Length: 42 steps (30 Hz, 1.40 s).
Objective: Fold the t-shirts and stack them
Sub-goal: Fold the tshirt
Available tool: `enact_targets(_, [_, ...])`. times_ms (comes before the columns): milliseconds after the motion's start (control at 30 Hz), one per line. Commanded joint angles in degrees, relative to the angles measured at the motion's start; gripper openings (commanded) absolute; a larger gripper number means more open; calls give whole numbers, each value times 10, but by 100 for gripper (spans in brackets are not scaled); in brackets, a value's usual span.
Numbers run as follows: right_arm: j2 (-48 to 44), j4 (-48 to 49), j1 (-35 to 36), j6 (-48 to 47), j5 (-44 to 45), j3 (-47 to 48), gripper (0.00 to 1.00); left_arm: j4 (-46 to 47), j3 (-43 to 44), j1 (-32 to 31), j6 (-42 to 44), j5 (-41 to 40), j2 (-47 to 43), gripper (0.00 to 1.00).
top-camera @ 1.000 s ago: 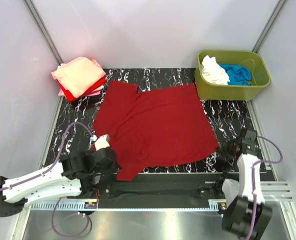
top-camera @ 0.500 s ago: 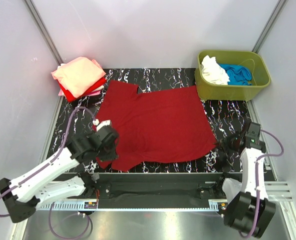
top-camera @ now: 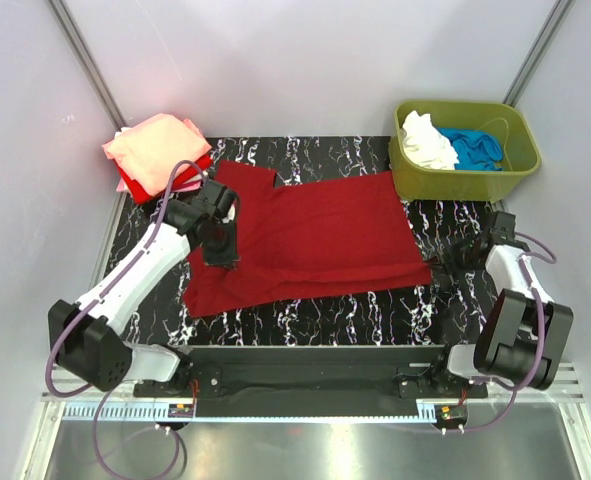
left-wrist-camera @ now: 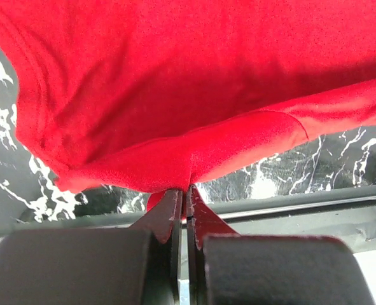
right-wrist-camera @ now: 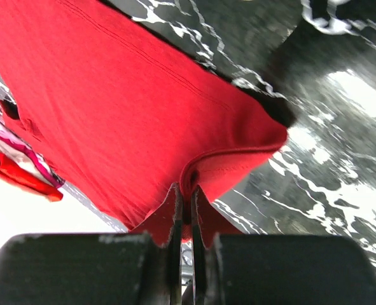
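The dark red cotton t-shirt (top-camera: 315,235) lay across the middle of the top view on the black marbled table (top-camera: 375,310). The left gripper (top-camera: 222,250) and the right gripper (top-camera: 443,272) each had its fingers pressed together on a pinch of its edge, one at each end. For a good fold, I judged, both should carry that edge upward in the frame at equal height and speed, with the cloth tight between them. Its long axis ran left to right, the sleeves seemingly pointing left.
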Motion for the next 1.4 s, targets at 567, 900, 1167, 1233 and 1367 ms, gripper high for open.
enact_targets(567, [234, 54, 59, 12, -9, 183, 27, 41, 112, 126, 126, 76, 211, 13])
enact_targets(900, [209, -28, 59, -57, 54, 285, 92, 39, 182, 180, 85, 48, 171, 71])
enact_targets(1167, [53, 25, 59, -59, 40, 69, 87, 182, -153, 191, -84, 129, -100, 71])
enact_targets(1233, [23, 46, 60, -60, 46, 33, 84, 204, -236, 191, -133, 135, -163, 71])
enact_targets(1367, [-41, 70, 59, -51, 45, -33, 84, 235, -328, 191, -184, 115, -229, 71])
